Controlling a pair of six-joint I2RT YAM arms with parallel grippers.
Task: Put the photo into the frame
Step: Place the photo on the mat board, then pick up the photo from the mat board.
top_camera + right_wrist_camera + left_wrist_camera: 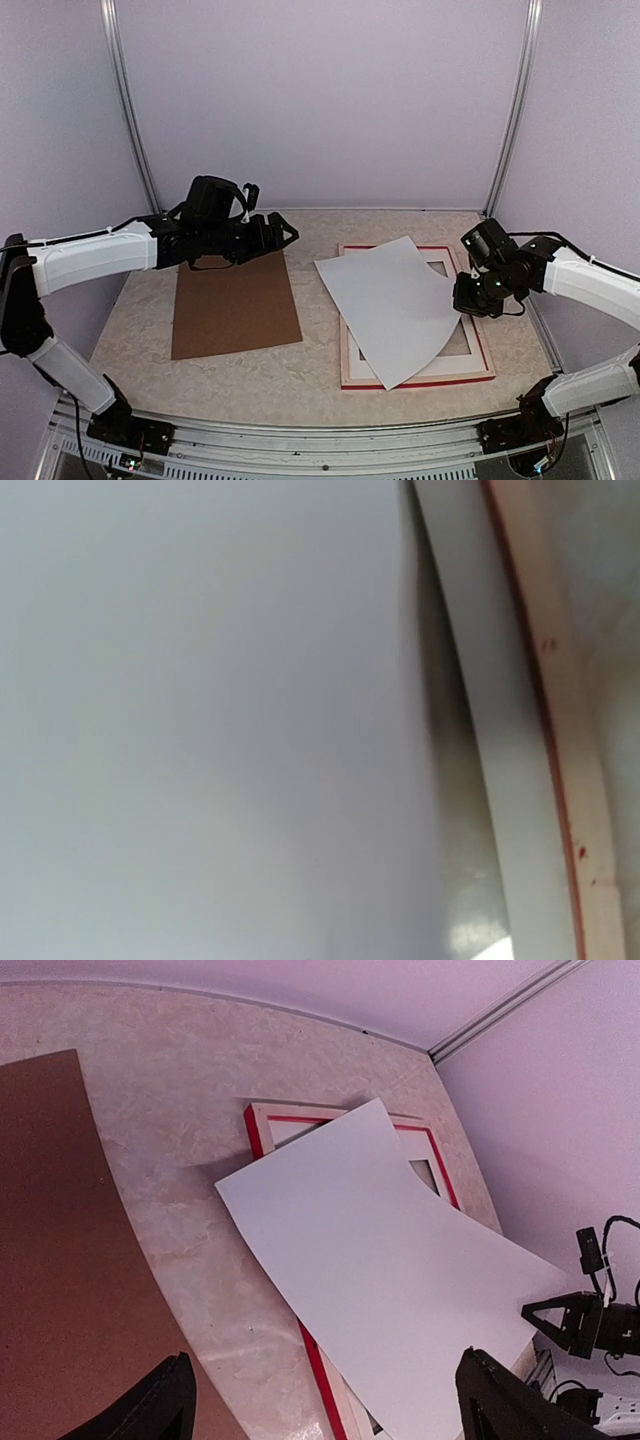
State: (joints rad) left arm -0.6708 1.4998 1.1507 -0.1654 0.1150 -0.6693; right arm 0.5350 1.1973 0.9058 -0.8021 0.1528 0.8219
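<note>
Left jaws are spread wide with nothing in them. The left wrist cam has both black fingertips (160, 1405) way out at the bottom corners, with bench, board, frame and photo showing between. In the top cam they hover over the far edge of the brown board (235, 305). Right jaws are closed down narrow right at the right edge of the photo (395, 305). Can't tell if they're actually pinching it, since the right wrist cam doesn't catch its own fingers.

The photo only shows a plain white side with no opening in it, and it's bowed. It lies skewed across the frame (352, 365) and covers most of it, with its left corner sticking out past the frame's left rail. The frame lies flat on the bench (310, 390), right of centre, beside the board but not touching it. It's pale wood with a thin red line along the edges.

The left wrist cam gets what the top cam does too: a white mat (412, 1147) with a rectangular opening, sitting inside the frame under the photo. The right wrist cam is just a close blur of white photo (200, 720), then a pale strip, then the edge of the frame (560, 730).
</note>
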